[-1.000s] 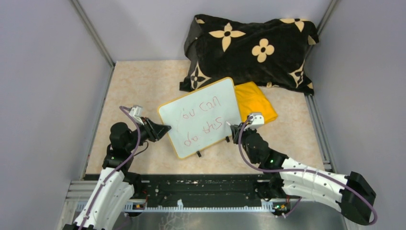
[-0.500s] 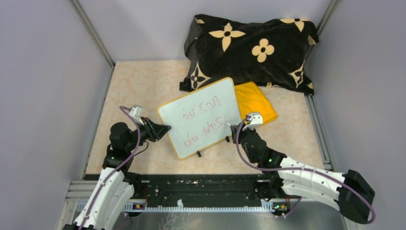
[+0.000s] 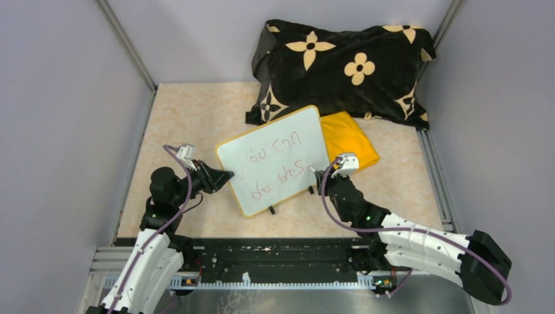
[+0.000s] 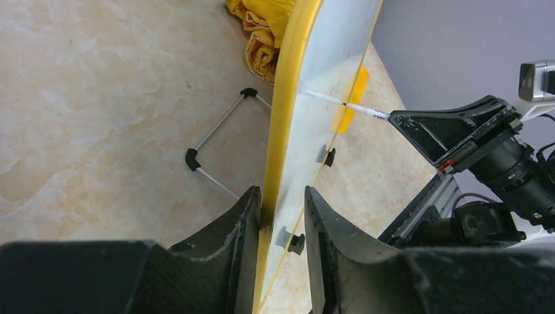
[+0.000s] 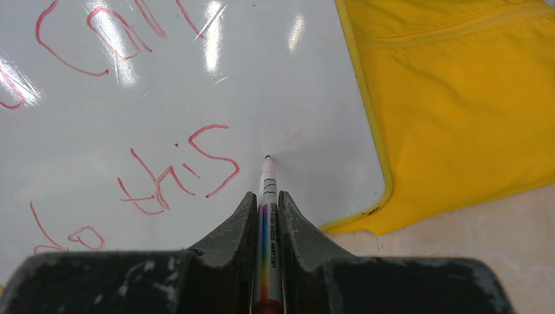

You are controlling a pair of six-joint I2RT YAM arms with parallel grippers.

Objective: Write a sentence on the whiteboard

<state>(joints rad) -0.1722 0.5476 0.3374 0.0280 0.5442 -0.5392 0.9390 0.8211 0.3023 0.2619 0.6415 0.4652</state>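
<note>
Inside the left gripper (image 4: 281, 196), clamped narrow, sits the whiteboard (image 4: 314, 137) rim; board looks stiff, light, slick, so edge grip fits. Right gripper (image 5: 267, 196) pinches the marker (image 5: 268, 180), tip on board just ahead by the sentence (image 5: 177, 176).

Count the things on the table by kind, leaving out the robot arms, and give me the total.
whiteboard: 1
marker: 1
yellow cloth: 1
black flower-print pillow: 1
Total: 4
</note>
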